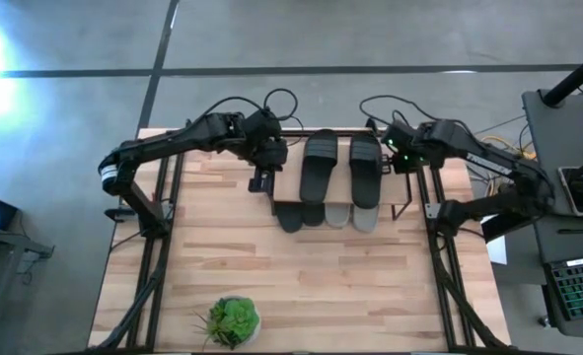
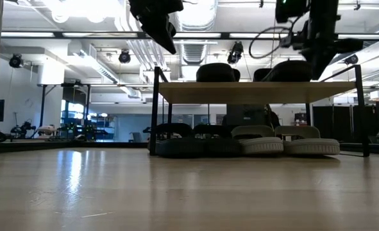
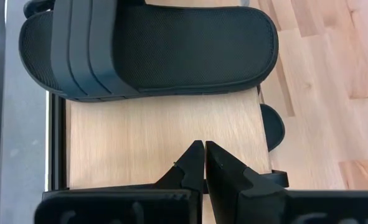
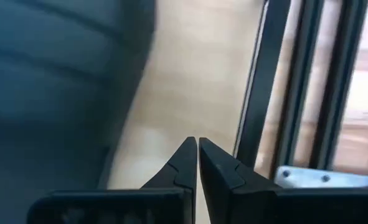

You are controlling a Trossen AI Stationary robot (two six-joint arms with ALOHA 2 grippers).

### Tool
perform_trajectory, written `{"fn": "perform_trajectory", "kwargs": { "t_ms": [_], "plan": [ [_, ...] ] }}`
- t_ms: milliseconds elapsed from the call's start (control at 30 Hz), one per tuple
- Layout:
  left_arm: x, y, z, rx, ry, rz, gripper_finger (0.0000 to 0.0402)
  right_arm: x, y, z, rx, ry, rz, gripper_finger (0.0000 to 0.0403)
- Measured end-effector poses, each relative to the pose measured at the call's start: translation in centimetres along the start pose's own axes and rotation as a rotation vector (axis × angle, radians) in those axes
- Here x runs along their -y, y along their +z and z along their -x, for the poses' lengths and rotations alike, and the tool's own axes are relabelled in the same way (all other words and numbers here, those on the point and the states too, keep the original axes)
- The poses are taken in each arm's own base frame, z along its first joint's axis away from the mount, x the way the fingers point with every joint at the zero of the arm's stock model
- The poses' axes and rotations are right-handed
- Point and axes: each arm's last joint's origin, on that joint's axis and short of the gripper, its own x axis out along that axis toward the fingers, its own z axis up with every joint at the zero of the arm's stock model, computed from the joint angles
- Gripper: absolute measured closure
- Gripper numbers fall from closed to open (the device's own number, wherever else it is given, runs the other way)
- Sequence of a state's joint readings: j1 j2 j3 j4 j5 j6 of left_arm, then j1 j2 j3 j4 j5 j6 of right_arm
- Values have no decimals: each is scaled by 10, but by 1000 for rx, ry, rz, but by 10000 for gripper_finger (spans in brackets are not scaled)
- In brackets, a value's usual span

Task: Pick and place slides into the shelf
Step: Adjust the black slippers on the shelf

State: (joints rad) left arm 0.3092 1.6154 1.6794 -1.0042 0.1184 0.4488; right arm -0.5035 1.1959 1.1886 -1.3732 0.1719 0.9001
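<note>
Black slides (image 1: 320, 164) top the light wooden shelf (image 3: 165, 140); grey slides (image 2: 285, 145) sit beneath.

We see a large butcher-block wooden tabletop (image 1: 301, 271) with a black metal frame standing on a grey concrete floor (image 1: 370, 35) crossed by dark seams. A small green leafy plant in a pale round pot (image 1: 234, 320) sits near the table's front edge, left of centre. To the right, we note a grey side desk (image 1: 565, 148) carrying a keyboard with glowing keys (image 1: 579, 288). Across the table at tabletop height, we look into a workshop hall with white ceiling ducts (image 2: 199, 16) and bright ceiling lights (image 2: 86, 8).
</note>
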Motion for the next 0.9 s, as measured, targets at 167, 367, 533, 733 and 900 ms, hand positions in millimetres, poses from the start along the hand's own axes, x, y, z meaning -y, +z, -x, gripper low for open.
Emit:
{"fn": "perform_trajectory", "kwargs": {
  "t_ms": [167, 367, 533, 733, 900],
  "plan": [
    [0, 0, 0, 0, 0, 2, 402, -4, 20, -19, -39, -33, 52, 394],
    [0, 0, 0, -2, 3, 9, 402, -19, 38, -36, -45, 53, 93, 394],
    [-1, 0, -1, -3, 4, 26, 402, -28, 46, -39, -43, 57, 120, 394],
    [-1, -1, -1, -4, 5, 28, 402, -37, 56, -26, -1, 111, 125, 394],
    [-1, -1, -1, -5, 4, 28, 402, -32, 55, -8, -5, 65, 153, 394]
  ]
}}
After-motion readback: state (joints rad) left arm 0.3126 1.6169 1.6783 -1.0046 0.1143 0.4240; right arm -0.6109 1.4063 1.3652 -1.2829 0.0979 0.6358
